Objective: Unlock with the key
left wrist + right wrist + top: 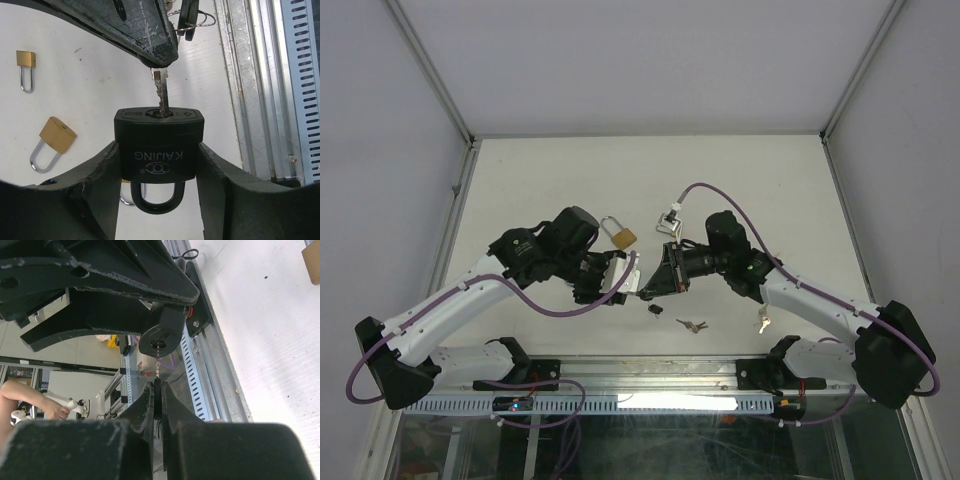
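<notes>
A: The black padlock (159,145) is clamped by its sides in the left end effector (603,280); the key (161,92) is pinched in the tightly closed right end effector (158,388), its blade entering the top of the padlock

B: The blade should be kept square to the padlock, seated fully, then turned; the depth reached inside the padlock cannot be seen; the key's head is hidden above the padlock

The left arm (450,305) and right arm (815,300) share white links, black joints, looping purple cables (703,185) and scuffed black fingers (95,192).
</notes>
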Controlling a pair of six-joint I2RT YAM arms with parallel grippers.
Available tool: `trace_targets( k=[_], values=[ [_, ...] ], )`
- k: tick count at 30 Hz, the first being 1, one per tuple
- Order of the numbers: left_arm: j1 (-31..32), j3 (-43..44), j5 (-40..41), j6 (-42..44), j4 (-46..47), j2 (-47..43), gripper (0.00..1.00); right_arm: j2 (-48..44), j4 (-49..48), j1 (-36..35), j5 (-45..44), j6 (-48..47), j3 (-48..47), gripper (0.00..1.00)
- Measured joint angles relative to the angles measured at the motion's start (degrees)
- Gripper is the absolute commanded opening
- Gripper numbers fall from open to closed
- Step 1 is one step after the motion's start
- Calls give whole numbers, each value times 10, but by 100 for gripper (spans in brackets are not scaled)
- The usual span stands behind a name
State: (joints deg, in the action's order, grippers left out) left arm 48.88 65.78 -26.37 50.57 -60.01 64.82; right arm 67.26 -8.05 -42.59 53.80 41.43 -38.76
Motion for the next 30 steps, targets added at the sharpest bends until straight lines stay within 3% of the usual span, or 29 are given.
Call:
trace_targets(
  k=[15, 24, 30],
  values=[
    [22, -9, 66, -2, 27, -2, 0, 4, -6, 0, -46, 34, 0, 0],
    [28, -38, 93, -4, 63, -35, 0, 17, -111, 12, -39, 88, 39, 0],
    [34, -47, 114, -1, 70, -46, 0, 17, -131, -3, -57, 96, 41, 0]
  ],
)
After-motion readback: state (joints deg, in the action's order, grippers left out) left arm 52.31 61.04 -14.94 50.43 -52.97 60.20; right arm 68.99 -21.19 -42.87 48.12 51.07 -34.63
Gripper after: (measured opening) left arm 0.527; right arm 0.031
